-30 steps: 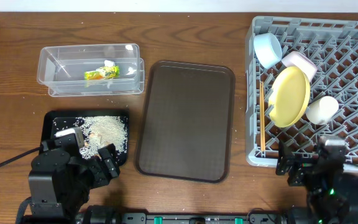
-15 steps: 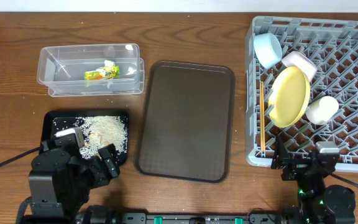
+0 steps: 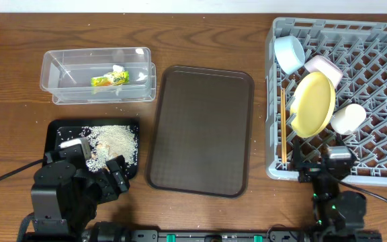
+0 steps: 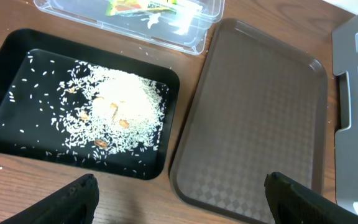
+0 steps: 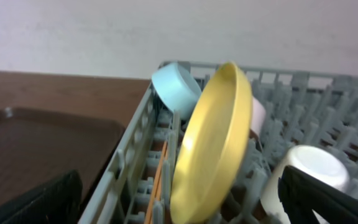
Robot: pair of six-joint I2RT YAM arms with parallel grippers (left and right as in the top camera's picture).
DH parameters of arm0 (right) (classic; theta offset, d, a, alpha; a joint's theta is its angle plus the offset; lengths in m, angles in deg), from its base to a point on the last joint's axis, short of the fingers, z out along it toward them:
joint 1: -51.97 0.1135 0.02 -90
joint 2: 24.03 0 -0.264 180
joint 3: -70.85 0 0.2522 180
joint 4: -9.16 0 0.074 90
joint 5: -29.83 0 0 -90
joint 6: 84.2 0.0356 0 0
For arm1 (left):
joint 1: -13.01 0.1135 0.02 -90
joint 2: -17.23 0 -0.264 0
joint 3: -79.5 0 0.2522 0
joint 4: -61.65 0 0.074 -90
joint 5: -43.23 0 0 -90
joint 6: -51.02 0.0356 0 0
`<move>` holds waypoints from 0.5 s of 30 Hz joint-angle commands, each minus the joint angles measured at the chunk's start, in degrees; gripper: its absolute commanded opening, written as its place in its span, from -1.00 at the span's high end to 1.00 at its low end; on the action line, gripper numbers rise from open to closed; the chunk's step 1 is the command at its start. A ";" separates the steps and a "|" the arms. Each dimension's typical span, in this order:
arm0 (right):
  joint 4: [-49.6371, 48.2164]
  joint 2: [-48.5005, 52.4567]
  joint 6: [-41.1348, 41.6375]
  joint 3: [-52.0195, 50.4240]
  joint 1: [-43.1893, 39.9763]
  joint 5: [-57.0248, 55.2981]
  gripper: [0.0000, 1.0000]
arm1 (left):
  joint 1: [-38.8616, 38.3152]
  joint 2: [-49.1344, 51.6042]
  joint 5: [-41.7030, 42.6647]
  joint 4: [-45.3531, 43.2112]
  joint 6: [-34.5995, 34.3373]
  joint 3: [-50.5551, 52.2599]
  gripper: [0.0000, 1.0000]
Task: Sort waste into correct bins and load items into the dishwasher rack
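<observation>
The grey dishwasher rack (image 3: 381,40) at the right holds the yellow plate (image 3: 313,104) on edge, the light blue bowl (image 3: 289,54), the pale pink bowl (image 3: 324,69), the white cup (image 3: 349,118) and the chopsticks (image 3: 283,128). The clear tub (image 3: 59,74) holds the green-and-orange wrapper (image 3: 109,80) and white tissue (image 3: 140,78). The black tray (image 3: 54,131) holds rice (image 3: 113,141). My left gripper (image 4: 179,205) is open and empty over the black tray. My right gripper (image 5: 179,205) is open and empty at the rack's front edge, facing the plate (image 5: 216,143).
The large brown serving tray (image 3: 200,128) lies between the black tray and the rack, with nothing on it. A few rice grains lie on the wood around the tub. The rack's front wall (image 5: 135,137) stands right before my right fingers.
My right arm has shifted left along the rack's front edge and come down a little. The left arm has not moved.
</observation>
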 commanded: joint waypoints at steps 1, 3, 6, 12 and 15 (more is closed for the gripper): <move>-4.20 -0.37 -1.44 -3.80 -0.72 1.14 -0.99 | -0.22 -0.11 -0.26 0.11 -0.50 0.17 -0.76; -4.24 -0.37 -1.97 -3.76 -0.81 0.81 -0.98 | -0.22 -0.11 -0.26 0.13 -0.50 0.17 -0.76; -4.11 -0.37 -2.71 -3.76 -1.29 0.76 -0.99 | -0.22 -0.11 -0.26 0.13 -0.50 0.17 -0.76; -4.13 -0.37 -2.67 -3.76 -1.18 0.87 -0.98 | -0.22 -0.11 -0.26 0.11 -0.50 0.17 -0.76; -4.13 -0.37 -2.67 -3.76 -1.18 0.85 -0.98 | -0.22 -0.11 -0.26 0.13 -0.50 0.17 -0.76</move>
